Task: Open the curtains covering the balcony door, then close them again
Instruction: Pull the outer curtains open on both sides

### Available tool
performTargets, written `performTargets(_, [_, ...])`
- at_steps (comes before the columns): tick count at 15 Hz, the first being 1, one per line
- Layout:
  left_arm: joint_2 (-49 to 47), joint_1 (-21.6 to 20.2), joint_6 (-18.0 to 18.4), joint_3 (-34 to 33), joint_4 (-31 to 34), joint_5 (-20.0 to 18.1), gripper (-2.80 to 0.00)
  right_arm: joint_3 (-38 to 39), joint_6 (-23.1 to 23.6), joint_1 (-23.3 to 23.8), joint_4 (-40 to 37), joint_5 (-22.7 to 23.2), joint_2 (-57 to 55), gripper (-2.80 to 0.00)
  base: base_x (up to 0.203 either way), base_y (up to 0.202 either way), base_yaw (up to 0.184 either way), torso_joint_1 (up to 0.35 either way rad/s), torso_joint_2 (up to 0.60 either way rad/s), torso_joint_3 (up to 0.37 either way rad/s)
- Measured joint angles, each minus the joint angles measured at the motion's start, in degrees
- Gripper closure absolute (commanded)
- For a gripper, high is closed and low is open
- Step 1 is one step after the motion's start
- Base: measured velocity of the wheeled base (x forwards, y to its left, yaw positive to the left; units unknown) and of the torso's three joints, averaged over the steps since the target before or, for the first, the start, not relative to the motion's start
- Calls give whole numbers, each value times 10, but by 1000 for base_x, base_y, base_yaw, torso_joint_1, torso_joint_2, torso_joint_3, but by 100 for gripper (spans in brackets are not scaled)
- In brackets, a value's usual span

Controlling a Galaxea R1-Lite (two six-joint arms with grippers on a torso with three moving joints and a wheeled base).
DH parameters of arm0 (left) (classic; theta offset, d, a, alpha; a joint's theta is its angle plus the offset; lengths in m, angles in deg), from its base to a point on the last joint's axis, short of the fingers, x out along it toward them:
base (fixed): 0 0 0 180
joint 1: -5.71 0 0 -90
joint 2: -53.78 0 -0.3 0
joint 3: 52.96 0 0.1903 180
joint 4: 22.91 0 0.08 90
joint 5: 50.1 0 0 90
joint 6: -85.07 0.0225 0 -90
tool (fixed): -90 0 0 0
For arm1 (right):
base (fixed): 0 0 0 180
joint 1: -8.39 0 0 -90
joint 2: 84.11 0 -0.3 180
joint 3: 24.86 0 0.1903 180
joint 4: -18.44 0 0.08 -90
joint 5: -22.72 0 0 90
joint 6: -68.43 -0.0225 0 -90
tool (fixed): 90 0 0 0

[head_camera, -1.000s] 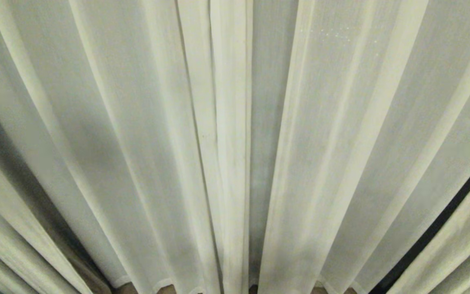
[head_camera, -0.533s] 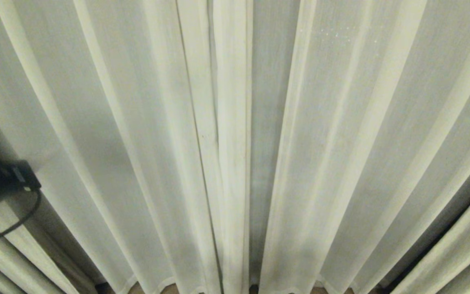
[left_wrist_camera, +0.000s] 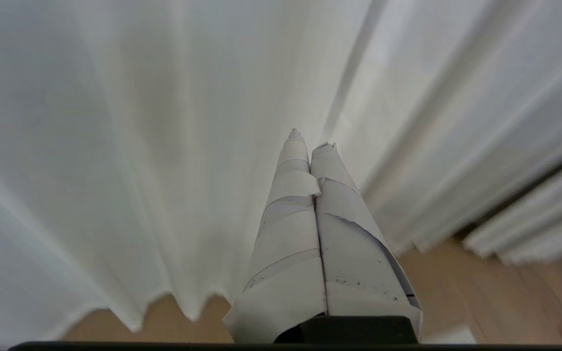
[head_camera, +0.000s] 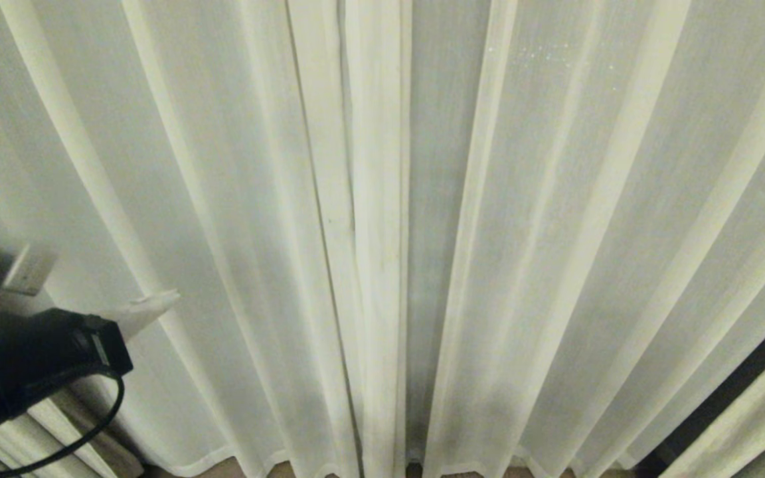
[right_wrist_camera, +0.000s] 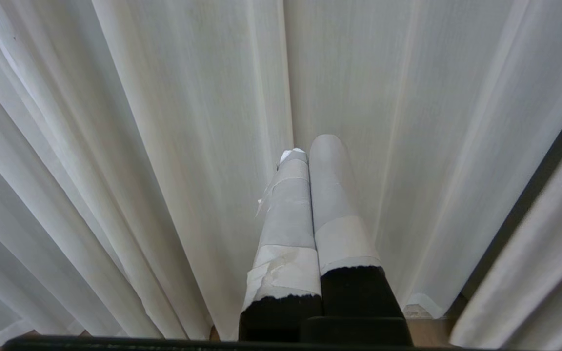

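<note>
You faced the curtains (head_camera: 422,232), which filled nearly the whole head view as cream-white pleated cloth hanging to the floor. The two panels met at a vertical seam close to 12 o'clock, so they stood drawn together across the opening. A narrow dark strip of the balcony door (head_camera: 728,392) showed only at 4 o'clock, in a gap between folds near the lower right edge; the rest of the door was hidden behind the cloth. You saw the left gripper (head_camera: 150,309) at 8 o'clock in the head view, its black wrist body and a looping black cable (head_camera: 100,425) below it, with the pale taped tip pointing toward a fold of the left panel. Whether the tip touched the cloth could not be told. In the left wrist view the two taped fingers (left_wrist_camera: 291,214) lay pressed together with nothing between them, aimed at the pleats above the wavy hem, with the wooden floor (left_wrist_camera: 495,297) visible beneath. The right gripper (right_wrist_camera: 312,146) did not appear in the head view; in the right wrist view its taped fingers (right_wrist_camera: 332,195) were likewise pressed together and empty, pointing at the curtain folds well to the left of a dark strip of door frame.
</note>
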Motion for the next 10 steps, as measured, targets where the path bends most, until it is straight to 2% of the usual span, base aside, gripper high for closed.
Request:
performTargets(4, [63, 20, 16, -78, 31, 10, 0, 0, 0, 0, 0, 0, 0, 0, 0, 0, 0, 0, 0, 0])
performTargets(10, [261, 22, 55, -138, 230, 91, 0, 0, 0, 0, 0, 0, 0, 0, 0, 0, 0, 0, 0, 0])
